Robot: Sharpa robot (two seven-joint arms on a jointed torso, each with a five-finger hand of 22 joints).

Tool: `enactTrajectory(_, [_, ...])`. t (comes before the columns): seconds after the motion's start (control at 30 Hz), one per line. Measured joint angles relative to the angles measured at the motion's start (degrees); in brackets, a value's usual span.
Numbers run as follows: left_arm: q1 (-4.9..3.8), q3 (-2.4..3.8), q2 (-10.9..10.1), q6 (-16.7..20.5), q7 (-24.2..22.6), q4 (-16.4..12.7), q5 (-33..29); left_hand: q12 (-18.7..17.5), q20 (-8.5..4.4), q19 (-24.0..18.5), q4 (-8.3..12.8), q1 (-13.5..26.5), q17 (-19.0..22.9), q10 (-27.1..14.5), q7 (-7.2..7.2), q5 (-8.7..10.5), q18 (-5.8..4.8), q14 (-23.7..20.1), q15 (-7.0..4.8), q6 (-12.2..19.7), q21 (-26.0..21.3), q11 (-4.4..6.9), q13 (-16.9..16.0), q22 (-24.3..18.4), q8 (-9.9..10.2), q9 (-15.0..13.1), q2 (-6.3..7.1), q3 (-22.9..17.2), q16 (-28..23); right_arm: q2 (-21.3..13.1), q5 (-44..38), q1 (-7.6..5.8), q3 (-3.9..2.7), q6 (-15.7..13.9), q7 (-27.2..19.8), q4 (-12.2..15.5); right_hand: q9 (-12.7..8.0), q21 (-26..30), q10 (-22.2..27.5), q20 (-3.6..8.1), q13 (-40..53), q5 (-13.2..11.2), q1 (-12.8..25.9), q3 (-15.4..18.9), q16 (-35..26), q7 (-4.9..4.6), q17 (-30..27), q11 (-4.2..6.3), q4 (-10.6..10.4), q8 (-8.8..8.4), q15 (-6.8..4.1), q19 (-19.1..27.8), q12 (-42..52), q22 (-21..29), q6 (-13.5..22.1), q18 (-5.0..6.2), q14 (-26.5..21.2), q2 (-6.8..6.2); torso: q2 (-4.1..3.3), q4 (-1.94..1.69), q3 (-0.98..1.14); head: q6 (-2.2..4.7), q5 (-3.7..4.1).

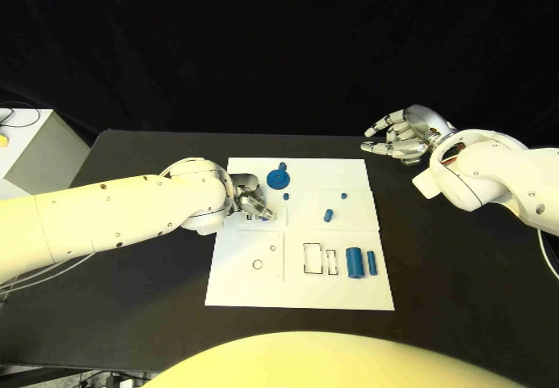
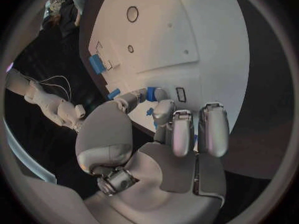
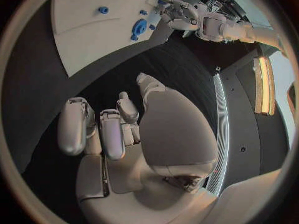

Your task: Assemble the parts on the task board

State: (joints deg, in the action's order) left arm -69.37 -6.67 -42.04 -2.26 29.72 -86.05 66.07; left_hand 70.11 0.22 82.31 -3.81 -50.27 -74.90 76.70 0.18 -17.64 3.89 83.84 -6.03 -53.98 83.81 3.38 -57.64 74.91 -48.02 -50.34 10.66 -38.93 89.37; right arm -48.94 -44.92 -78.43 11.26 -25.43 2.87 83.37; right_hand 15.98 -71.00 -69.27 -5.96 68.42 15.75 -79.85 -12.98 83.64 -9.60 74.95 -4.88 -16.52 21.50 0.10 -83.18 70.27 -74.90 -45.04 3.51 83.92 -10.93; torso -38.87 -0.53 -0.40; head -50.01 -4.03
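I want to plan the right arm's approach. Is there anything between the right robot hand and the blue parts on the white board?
Nothing visible blocks it. The right robot hand hovers over bare black table beyond the task board's far right corner. The blue parts lie open; the left robot hand is at the board's opposite side.

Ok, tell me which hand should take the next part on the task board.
Left. The left hand is already over the task board beside the blue gear-like disc, apparently pinching a small blue part. The right hand hovers off the board over black table, holding nothing.
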Motion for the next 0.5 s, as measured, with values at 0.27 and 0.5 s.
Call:
enactTrajectory(0.27, [0.03,0.03,-0.1,0.5,0.0,-0.2,-0.8,-0.4,0.00,0.0,-0.1,-1.6,0.0,-0.9,0.18,0.13,0.00,0.0,0.00,1.1,0.0,-0.01,1.1,0.0,0.7,0.1,-1.64,0.1,0.0,0.0,0.0,0.05,0.00,0.0,0.0,0.0,0.0,0.0,0.0,0.00,0.0,0.0,0.0,0.0,0.0,0.00,0.0,0.00,0.0,0.00,0.00,0.0,0.0,0.0,0.0,0.00,0.0,0.00,-0.01,-0.03,-0.02,0.00,0.09])
enactTrajectory(0.5, [0.05,0.26,-0.3,0.9,0.1,-0.3,-2.3,-1.1,0.01,-0.5,-0.4,-3.6,0.0,-1.7,0.41,0.31,0.00,0.0,0.00,1.9,-0.5,-0.21,2.0,0.0,1.3,0.2,-2.99,-0.3,0.0,0.0,0.0,0.10,0.00,0.0,0.0,0.0,0.0,0.0,0.0,0.00,0.0,0.0,0.0,0.0,0.0,0.00,0.0,0.00,0.0,0.00,0.00,0.0,0.0,0.0,0.0,0.00,0.0,0.00,-0.01,-0.05,-0.02,0.00,0.13])
